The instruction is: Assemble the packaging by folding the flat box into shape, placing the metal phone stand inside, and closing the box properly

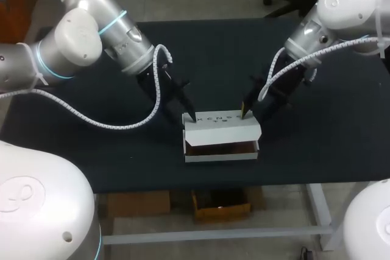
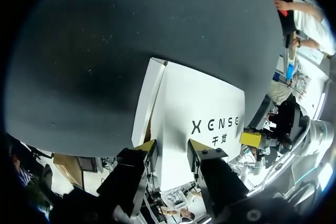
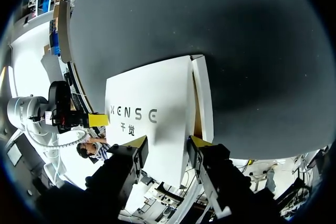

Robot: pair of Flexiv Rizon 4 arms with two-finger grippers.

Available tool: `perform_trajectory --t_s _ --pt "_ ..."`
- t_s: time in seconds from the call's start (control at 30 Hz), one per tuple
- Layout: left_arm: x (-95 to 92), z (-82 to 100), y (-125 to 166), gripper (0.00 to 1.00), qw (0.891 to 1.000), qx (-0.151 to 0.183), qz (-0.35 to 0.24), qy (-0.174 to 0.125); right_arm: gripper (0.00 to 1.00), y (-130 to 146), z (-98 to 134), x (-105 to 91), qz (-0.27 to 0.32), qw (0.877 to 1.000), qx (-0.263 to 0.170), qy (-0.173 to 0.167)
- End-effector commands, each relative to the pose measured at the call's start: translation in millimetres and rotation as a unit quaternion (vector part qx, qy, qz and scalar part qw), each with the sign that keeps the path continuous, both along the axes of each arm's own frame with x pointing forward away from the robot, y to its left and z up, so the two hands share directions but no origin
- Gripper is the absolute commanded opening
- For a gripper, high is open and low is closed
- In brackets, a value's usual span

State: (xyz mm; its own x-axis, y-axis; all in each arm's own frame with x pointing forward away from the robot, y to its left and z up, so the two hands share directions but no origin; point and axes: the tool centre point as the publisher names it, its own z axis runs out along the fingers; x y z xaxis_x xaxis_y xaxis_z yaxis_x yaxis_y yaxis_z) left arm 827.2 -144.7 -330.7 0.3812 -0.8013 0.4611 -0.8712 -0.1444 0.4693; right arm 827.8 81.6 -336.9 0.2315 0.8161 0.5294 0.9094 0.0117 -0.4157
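Left gripper (image 2: 171,150), right gripper (image 3: 168,145) at box (image 1: 220,131) lid, front opening only overhead

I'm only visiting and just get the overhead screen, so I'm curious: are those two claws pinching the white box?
Observer: No. Its wrist camera shows the left claw with fingers apart, tips spread along the lid edge.
Visitor: And the right one?
Observer: The right claw is open too, at that same edge.
Visitor: Anything else hidden from me?
Observer: Beside the right claw, a brown gap shows between the lid and a narrow side flap.
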Motion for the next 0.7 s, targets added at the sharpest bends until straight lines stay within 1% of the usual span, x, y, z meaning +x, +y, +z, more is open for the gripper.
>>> perform_trajectory --t_s 0.03,0.43,0.6,0.7 --pt "-1.6 0.3 0.3 0.37 1.000 0.000 0.001 -0.002 0.47 -0.2 -0.8 -1.3 -0.001 1.000 0.002 -0.001" --pt "-2.9 4.4 3.0 0.38 1.000 0.000 -0.001 -0.014 0.48 -1.3 -1.1 -4.3 0.000 1.000 0.002 -0.004" --pt "-2.8 4.5 4.5 0.38 1.000 -0.002 -0.001 -0.017 0.50 -0.2 -4.7 -4.7 0.003 1.000 0.003 -0.004" --pt "-2.7 4.2 5.3 0.38 1.000 -0.002 -0.002 -0.019 0.54 0.4 -6.5 -4.4 0.004 1.000 0.004 -0.003"
